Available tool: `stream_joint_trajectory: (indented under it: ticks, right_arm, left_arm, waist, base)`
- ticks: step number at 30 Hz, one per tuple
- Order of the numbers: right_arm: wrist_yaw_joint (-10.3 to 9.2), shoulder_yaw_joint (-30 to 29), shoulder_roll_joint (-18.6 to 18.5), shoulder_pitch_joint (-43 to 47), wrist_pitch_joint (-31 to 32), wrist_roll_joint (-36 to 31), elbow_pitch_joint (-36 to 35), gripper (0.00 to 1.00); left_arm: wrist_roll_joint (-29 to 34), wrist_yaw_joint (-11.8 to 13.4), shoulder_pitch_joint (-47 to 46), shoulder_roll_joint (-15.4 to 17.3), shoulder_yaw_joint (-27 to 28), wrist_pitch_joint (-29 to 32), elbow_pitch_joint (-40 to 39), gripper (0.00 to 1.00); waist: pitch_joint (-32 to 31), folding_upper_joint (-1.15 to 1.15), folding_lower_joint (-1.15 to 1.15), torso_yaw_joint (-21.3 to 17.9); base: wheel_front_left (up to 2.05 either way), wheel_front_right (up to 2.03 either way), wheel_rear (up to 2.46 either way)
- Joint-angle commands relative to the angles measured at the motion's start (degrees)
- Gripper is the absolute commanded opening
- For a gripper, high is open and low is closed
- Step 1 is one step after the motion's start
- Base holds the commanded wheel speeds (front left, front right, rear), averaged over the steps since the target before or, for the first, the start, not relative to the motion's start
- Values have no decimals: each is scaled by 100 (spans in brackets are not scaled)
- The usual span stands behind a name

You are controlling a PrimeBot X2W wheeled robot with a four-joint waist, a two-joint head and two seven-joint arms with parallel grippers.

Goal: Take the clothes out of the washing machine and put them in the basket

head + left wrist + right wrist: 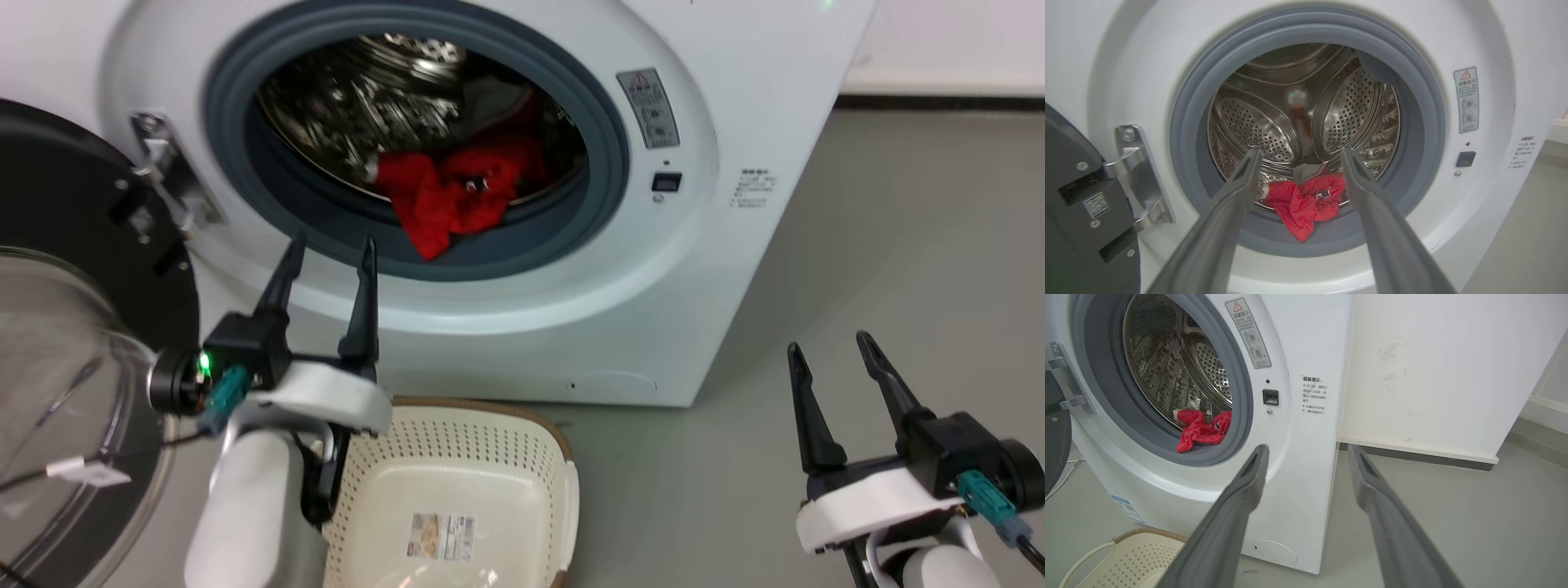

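The left hand (334,240) hovered with its two long dark fingers spread apart, gripping nothing, aimed straight at the round opening of the washing machine (718,269). Just ahead of its fingertips and a touch to its right lay the clothes (445,196), a bright red heap at the front lip of the steel drum (359,98), one fold spilling forward over the grey gasket (604,171). In the left wrist view that red bundle sat framed between the two fingers, apart from both. Out to that hand's left, the black-rimmed door (73,212) stood swung wide on its metal hinge (163,163). Right below the left hand's wrist, the basket (457,425) sat on the floor (898,245) close against the foot of the machine, its cream bottom showing a label sticker (442,535). Over on the other side, the right hand (828,341) hung above the grey floor, fingers likewise parted and clamped on nothing. In its wrist view the machine's right front corner and a white wall (1433,367) lay ahead of its fingers. The clothes were up and to its left, well apart from it, and the basket lay low to its left.
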Motion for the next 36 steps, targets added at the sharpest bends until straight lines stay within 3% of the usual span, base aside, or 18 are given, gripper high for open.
stream_joint_trajectory:
  ticks: [1,9,17,24,36]
  right_arm:
    - [-2,31,0,-127,-5,-34,-55,100]
    - [-3,299,-1,-515,-80,39,-90,100]
    - [-3,542,5,-898,-252,310,60,100]
    - [-3,869,5,-1199,-399,628,282,100]
    - [-3,1284,4,-1479,-448,1088,362,100]
  left_arm:
    - [49,-17,-214,50,5,-14,95,100]
    - [-13,-57,-1519,376,-45,7,1263,100]
    - [-143,-87,-2909,865,-288,454,2533,100]
    - [-256,-96,-4137,1316,-608,1131,3329,100]
    - [-493,-91,-5541,2057,-1304,2868,4482,100]
  waist:
    - [312,0,0,-176]
    - [1062,0,0,-735]
    - [1821,0,0,-1349]
    - [2384,0,0,-1826]
    - [2902,0,0,-2333]
  base:
    - [0,0,0]
    - [0,0,0]
    - [0,0,0]
    - [0,0,0]
    - [0,0,0]
